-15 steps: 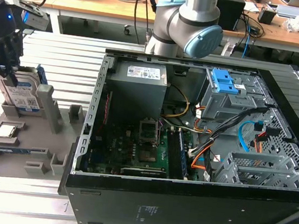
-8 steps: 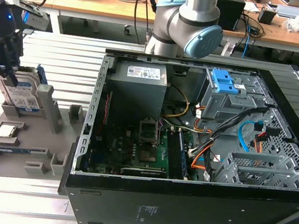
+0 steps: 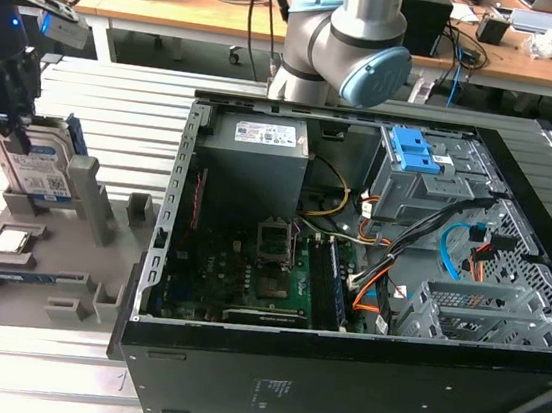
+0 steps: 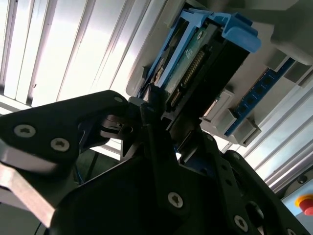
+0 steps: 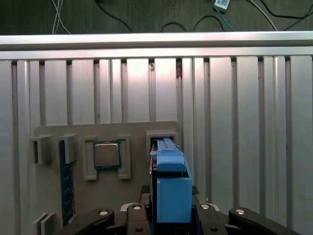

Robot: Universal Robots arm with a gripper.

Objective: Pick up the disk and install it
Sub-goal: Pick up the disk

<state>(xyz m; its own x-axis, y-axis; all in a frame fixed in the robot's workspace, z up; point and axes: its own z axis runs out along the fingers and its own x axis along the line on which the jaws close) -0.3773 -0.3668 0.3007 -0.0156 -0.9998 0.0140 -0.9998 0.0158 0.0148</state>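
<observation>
Case [image 3: 333, 395]: black computer tower lying on its side at the front of the exterior view. It is open on top, with the board, cables and drive cage [image 3: 416, 173] exposed.
Table [image 3: 118, 97]: ribbed metal, under everything.
Tray [image 3: 48, 261]: grey parts holder, just beside the case at the exterior view's left.
Chip [image 5: 106, 155]: lies flat in its tray pocket.
Memory stick [image 5: 66, 186]: blue, on edge in a slot beside the chip.
Disk [image 3: 43, 173]: stands upright on edge in the tray's slot, label facing out. Its blue rail [image 5: 171, 181] points up toward the wrist.
Gripper [image 3: 8, 128]: black, directly above the disk. The fingers [image 5: 137, 208] are closed in on the disk's two faces, pinching it.
Arm [image 3: 346, 44]: grey and blue, behind the case.
Desks [image 3: 230, 9]: wooden and cluttered, farthest back.
</observation>
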